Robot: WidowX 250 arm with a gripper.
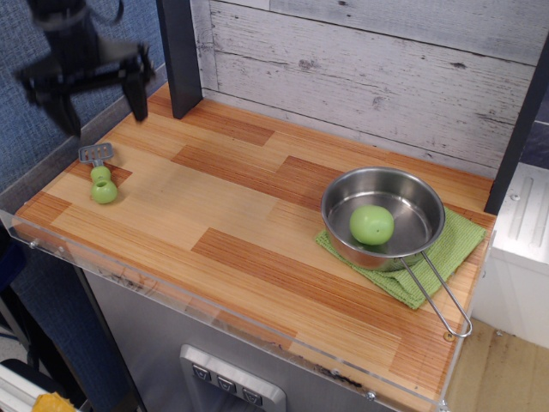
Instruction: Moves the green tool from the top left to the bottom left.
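Observation:
The green tool (101, 178) lies flat on the wooden counter near its left edge. Its grey slotted head (95, 154) points away from me and its two-knob light-green handle (104, 186) points toward the front. My gripper (99, 110) hangs well above the tool at the upper left, blurred by motion. Its two dark fingers (136, 96) are spread wide apart with nothing between them. It touches nothing.
A steel pan (383, 218) with a wire handle (439, 299) stands on a green cloth (447, 249) at the right and holds a green ball (371, 225). A dark post (178, 57) rises at the back left. A clear guard (214, 316) lines the front edge.

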